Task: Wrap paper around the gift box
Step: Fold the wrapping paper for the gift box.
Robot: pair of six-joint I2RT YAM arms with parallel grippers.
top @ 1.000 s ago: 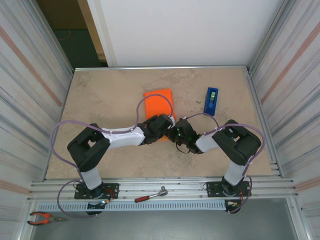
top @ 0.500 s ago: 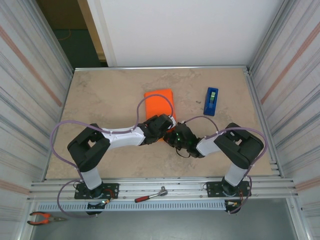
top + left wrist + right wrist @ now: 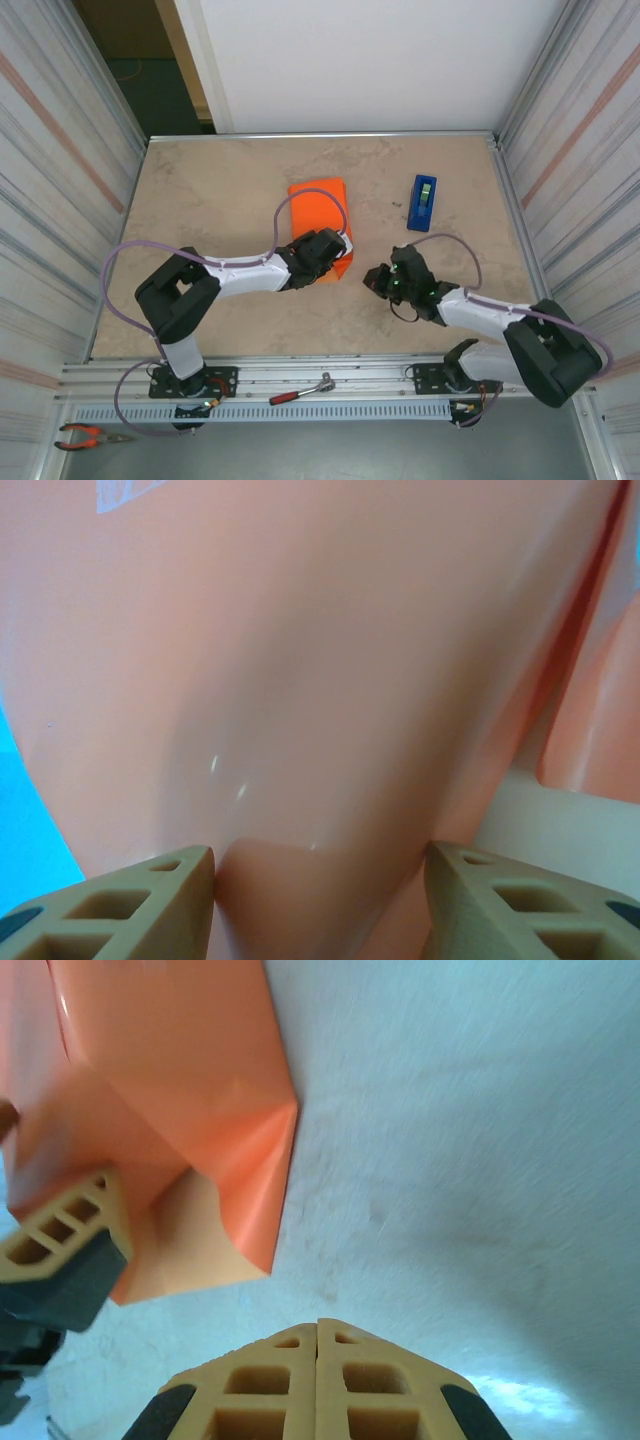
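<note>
The paper (image 3: 317,208) is bright orange and wraps a box-sized parcel lying mid-table; the gift box itself is hidden under it. My left gripper (image 3: 330,258) is at the parcel's near end. In the left wrist view a bulging fold of the paper (image 3: 300,710) sits between the tan fingers (image 3: 150,900) and touches both, so my left gripper (image 3: 320,865) is shut on it. My right gripper (image 3: 374,280) is moving just above the table to the right of the parcel, apart from it. Its tips (image 3: 317,1340) are pressed together on nothing, facing the paper's folded corner (image 3: 215,1130).
A blue tape dispenser (image 3: 422,202) stands at the back right of the table (image 3: 200,200). A ratchet tool (image 3: 300,391) lies on the front rail and red-handled pliers (image 3: 85,435) at the front left. Corrugated walls close in both sides.
My right arm has swung out to the right, taking its shut gripper away from the parcel's near end. The left gripper and the parcel have stayed put.
</note>
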